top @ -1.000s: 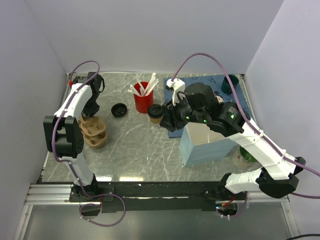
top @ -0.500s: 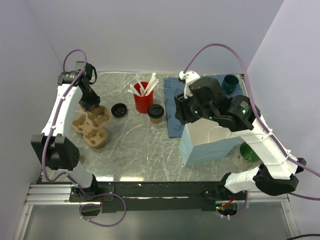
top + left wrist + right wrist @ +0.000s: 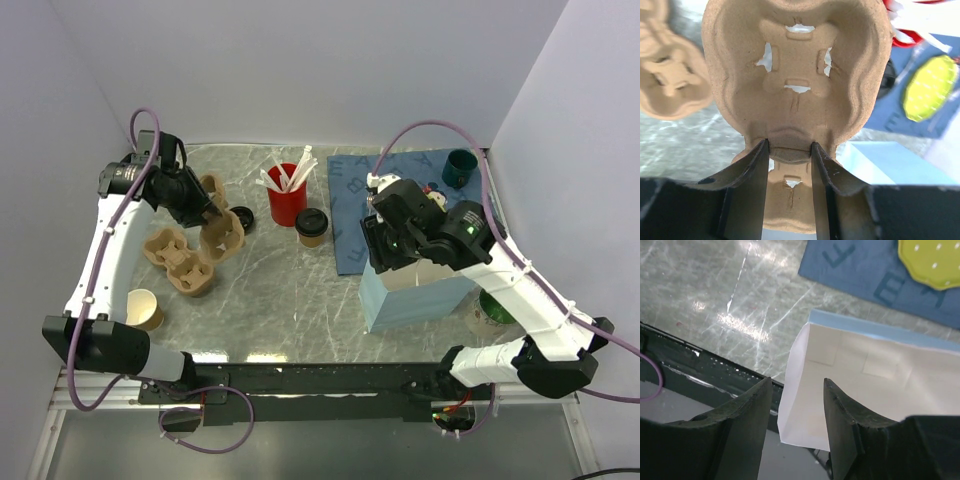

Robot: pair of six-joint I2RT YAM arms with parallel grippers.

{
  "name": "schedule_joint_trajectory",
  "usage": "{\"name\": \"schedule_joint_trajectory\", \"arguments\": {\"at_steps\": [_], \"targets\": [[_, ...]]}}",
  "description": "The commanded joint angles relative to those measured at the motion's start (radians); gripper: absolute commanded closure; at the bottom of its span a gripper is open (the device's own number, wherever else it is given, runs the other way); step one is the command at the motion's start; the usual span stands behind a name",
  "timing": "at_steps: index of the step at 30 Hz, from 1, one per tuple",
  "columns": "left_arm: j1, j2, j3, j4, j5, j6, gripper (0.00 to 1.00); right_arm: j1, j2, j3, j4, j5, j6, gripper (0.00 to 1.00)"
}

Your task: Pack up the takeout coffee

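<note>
Pulp carrier hangs clamped by its middle in the left gripper, left of the red cup; the takeout coffee stands just right of that cup. Right gripper, jaws apart, hovers over the blue bag farther right. A low swing could topple the coffee.

A grey marbled table stands enclosed by plain pale walls behind it and on both sides, evenly lit

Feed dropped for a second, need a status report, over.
Left gripper clamped on cup carrier, lifted. Right gripper open above blue bag. Takeout coffee on table, unpacked. Red cup close beside it.
</note>
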Motion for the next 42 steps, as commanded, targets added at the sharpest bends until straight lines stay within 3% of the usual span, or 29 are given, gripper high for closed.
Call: {"name": "schedule_joint_trajectory", "arguments": {"at_steps": [1,9,13,17,26,37,42], "targets": [[-0.005,-0.056,0.015,0.043,0.116,-0.027,0.66,-0.005,-0.029,-0.055,-0.023,0.001,0.088,0.48],[-0.005,-0.077,0.047,0.011,0.122,-0.031,0.66,0.004,-0.044,-0.121,0.052,-0.057,0.137,0.61],[-0.005,-0.095,0.043,-0.003,0.11,-0.032,0.66,0.023,-0.035,-0.093,0.058,-0.062,0.158,0.88],[-0.005,-0.114,0.064,-0.02,0.071,-0.038,0.66,0.055,-0.021,-0.052,0.069,-0.078,0.19,0.98],[-0.006,-0.111,0.162,-0.055,0.036,-0.044,0.66,0.153,0.038,0.005,0.152,-0.108,0.373,0.95],[-0.005,-0.158,0.135,-0.061,0.084,-0.038,0.66,0.253,0.199,0.135,0.258,-0.068,0.546,0.93],[-0.005,-0.168,0.156,-0.072,0.125,-0.001,0.66,0.276,0.264,0.216,0.275,-0.105,0.543,0.74]]}}
